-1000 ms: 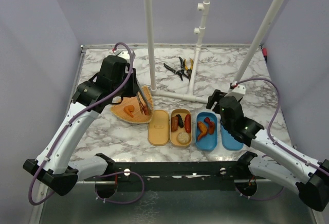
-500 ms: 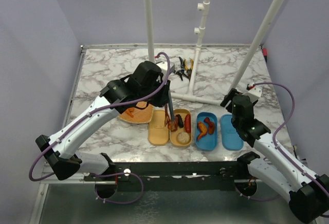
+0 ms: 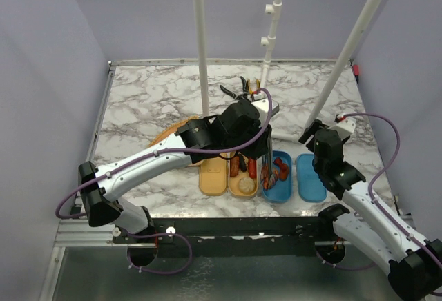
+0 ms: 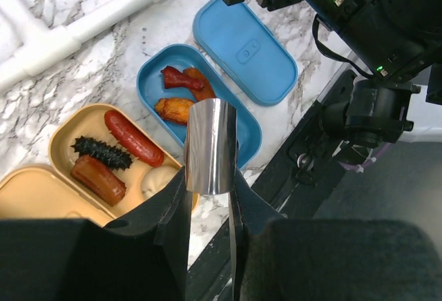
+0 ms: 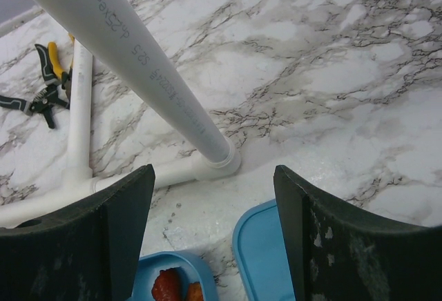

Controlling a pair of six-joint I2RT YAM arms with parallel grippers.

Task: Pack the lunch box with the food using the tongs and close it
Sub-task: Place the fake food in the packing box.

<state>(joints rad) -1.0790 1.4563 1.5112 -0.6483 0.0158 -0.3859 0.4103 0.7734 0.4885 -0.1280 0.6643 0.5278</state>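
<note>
Far left, an orange plate (image 3: 166, 137) is seen half hidden behind the left arm. On the marble worktop (image 3: 138, 101) a tan lid (image 4: 34, 197) lies beside the tan box (image 4: 59, 142), which is filled with a red sausage (image 4: 133, 137), a dark spiky piece (image 4: 102, 152), a brown sausage (image 4: 98, 179) and a beige ball (image 4: 155, 180). The tongs (image 4: 210, 146), thin, grey and shiny, are clamped in the left gripper (image 4: 210, 197) and hang over the blue box (image 4: 248, 135), where red and orange pieces (image 4: 174, 108) lie. The blue lid (image 4: 245, 49) rests just beside it. The right gripper (image 5: 210, 177) is spread wide with nothing in it. Half a second ago the tongs were held over the tan box; they have since been carried right.
</note>
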